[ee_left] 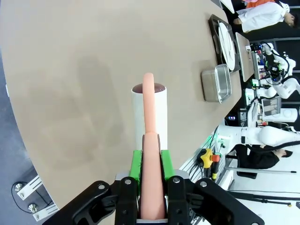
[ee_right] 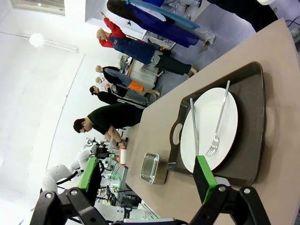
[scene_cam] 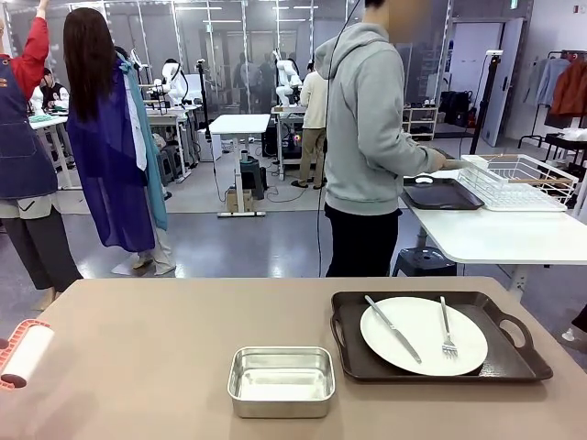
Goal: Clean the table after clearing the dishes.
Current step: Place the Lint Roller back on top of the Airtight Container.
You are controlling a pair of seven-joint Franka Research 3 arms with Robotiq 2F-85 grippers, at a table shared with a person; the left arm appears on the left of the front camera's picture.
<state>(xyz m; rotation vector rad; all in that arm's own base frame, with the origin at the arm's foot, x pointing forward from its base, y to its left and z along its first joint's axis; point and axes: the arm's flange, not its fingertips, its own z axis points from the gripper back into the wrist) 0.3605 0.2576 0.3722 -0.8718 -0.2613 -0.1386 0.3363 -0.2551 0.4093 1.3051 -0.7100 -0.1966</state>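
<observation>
A white plate (scene_cam: 423, 335) with a knife (scene_cam: 393, 328) and a fork (scene_cam: 447, 328) lies on a dark tray (scene_cam: 514, 359) at the right of the brown table (scene_cam: 147, 367). My left gripper (ee_left: 151, 161) is shut on the pink handle of a lint roller (ee_left: 149, 105). The roller's white roll (scene_cam: 26, 356) hangs just over the table's left edge. My right gripper (ee_right: 147, 173) stands open above the table, well apart from the plate (ee_right: 211, 129) and its tray (ee_right: 251, 93).
A square steel pan (scene_cam: 281, 379) sits at the table's middle front. At the far side a person in a grey hoodie (scene_cam: 367, 119) stands by a second dark tray (scene_cam: 442, 193) on a white table (scene_cam: 495, 234), beside a white rack (scene_cam: 514, 181).
</observation>
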